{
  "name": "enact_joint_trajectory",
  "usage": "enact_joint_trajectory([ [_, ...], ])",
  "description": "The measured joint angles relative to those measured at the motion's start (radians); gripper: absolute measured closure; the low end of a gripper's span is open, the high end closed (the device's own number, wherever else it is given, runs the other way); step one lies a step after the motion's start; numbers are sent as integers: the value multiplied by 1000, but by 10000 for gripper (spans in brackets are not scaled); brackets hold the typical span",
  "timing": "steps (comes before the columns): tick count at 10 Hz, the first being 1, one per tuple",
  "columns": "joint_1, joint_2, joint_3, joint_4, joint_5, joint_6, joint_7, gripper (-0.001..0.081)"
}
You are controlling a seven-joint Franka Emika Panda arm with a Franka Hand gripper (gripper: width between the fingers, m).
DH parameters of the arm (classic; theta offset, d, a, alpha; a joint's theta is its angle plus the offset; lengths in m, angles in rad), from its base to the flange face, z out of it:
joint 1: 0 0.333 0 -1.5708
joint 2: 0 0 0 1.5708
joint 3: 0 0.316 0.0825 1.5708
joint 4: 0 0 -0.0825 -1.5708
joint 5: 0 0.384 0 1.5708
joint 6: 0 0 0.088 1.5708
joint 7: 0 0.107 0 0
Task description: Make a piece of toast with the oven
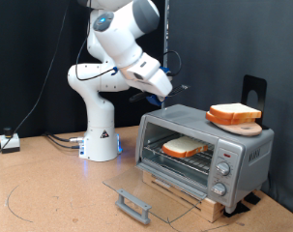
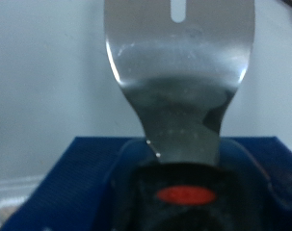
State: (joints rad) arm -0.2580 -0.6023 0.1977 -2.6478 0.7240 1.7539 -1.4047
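The silver oven (image 1: 245,153) stands on a wooden slatted base at the exterior view's right, its glass door (image 1: 151,186) dropped open with the grey handle (image 1: 134,204) in front. One piece of toast (image 1: 185,147) lies on the wire rack inside. Two stacked slices lie on a round wooden board (image 1: 245,127) on the oven's top. My gripper (image 1: 161,94) hovers above the oven's top left corner. In the wrist view it (image 2: 179,188) is shut on a spatula (image 2: 179,58) with a metal blade and a black handle.
The arm's white base (image 1: 100,140) stands left of the oven on a brown tabletop. Cables and a small box (image 1: 9,143) lie at the far left edge. A black stand (image 1: 254,92) rises behind the oven. A dark curtain hangs at the back.
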Motion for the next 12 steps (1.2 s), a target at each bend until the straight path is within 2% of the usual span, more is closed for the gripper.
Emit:
enact_joint_trajectory([
  [4,57,-77,140,-60,77,58,81,410],
  [7,102,-121,273,-115,169,153,181,410],
  [9,118,-128,352,-150,218,220,217,410],
  [11,119,-128,375,-157,270,240,215,410],
  [12,119,-128,376,-156,292,245,211,378],
])
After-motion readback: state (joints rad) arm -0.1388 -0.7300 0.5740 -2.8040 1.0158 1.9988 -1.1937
